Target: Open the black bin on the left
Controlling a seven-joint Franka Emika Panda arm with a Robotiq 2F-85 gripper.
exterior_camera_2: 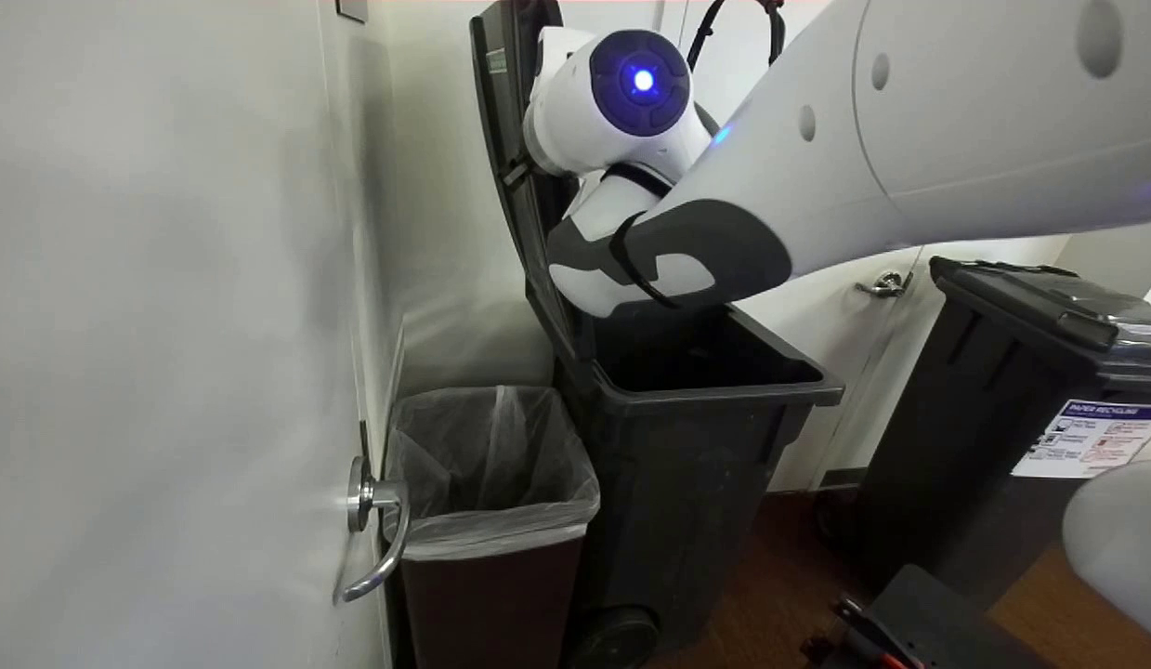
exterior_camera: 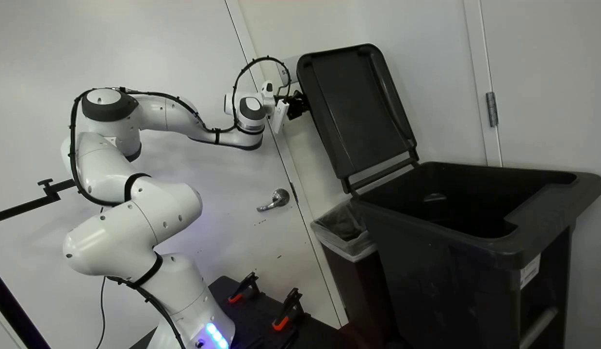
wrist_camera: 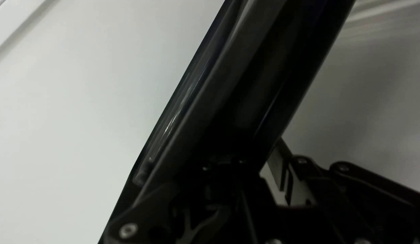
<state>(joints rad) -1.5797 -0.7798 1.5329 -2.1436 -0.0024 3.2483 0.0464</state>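
Flanking the black bin (exterior_camera_2: 668,492) is a wastebasket (exterior_camera_2: 493,599).

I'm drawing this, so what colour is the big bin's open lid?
The lid is black, clearest in an exterior view.

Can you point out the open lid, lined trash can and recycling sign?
Open lid (exterior_camera: 358,111), in an exterior view: inner face.
Trash can (exterior_camera_2: 491,604), in an exterior view: outer wall.
Recycling sign (exterior_camera_2: 1091,439), in an exterior view: its middle.
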